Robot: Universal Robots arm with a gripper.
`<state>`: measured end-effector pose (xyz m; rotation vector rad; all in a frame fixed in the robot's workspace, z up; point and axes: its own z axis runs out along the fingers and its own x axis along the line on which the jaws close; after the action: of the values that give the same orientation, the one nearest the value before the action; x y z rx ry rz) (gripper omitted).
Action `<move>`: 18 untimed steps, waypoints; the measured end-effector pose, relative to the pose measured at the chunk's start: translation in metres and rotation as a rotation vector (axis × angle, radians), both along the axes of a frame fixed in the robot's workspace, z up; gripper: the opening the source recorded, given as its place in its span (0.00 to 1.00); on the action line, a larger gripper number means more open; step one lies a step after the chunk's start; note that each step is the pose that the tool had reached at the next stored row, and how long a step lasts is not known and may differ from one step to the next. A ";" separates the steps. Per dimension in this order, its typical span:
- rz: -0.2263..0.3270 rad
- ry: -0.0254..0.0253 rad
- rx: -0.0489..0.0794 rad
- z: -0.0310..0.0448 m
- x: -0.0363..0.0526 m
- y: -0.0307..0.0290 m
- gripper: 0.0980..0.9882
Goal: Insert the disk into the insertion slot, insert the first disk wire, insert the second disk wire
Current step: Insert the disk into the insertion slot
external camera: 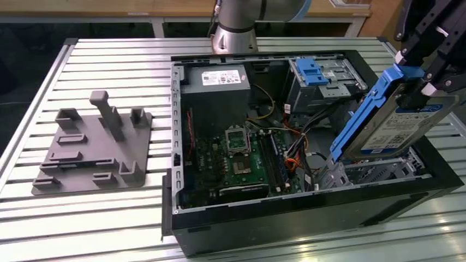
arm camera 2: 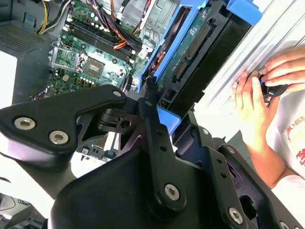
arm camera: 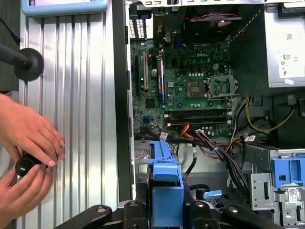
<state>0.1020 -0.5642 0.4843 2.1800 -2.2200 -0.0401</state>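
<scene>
The pincer [external camera: 422, 73], at the upper right of the exterior view, was clenched on the top end of the disk [external camera: 393, 128], gripping its blue frame. The disk hung steeply tilted with its label facing outward. Its lower end reached down toward the lower right corner of the computer case [external camera: 291, 206].

At the far left of that view a gray plastic fixture [external camera: 95, 147] stood alone on the ribbed worktop [external camera: 109, 54], well apart from the work. Next came the open case, with the power supply [external camera: 215, 90] in its upper left and the circuit board [external camera: 244, 158] below that. In the middle a bundle of orange and black wires [external camera: 291, 161] lay loose beside the board, and none of them reached the disk. To their right, near the top, stood the tall cage [external camera: 317, 73] with its blue latch. Below it, at the lower right, sat the slot [external camera: 386, 169], a low perforated metal bay directly beneath the tilted disk. Whether the blue frame touched the slot's edge could not be told.

In the first wrist view a person's two hands held a black object at the left edge, on the worktop outside the case.

By the look of it, none of the three steps was finished. The disk was lined up above the slot but not yet seated, and both wires remained to be plugged in.
</scene>
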 end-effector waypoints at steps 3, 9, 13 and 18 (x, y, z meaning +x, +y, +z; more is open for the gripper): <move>0.003 -0.0003 0.000 0.0000 0.0000 0.0000 0.30; 0.007 -0.0025 0.014 0.0000 -0.0001 -0.0021 0.30; 0.009 -0.0028 0.036 0.0000 0.0000 -0.0045 0.30; 0.012 -0.0034 0.070 0.0000 0.0000 -0.0070 0.30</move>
<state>0.1020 -0.5712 0.4843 2.2295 -2.2411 -0.1161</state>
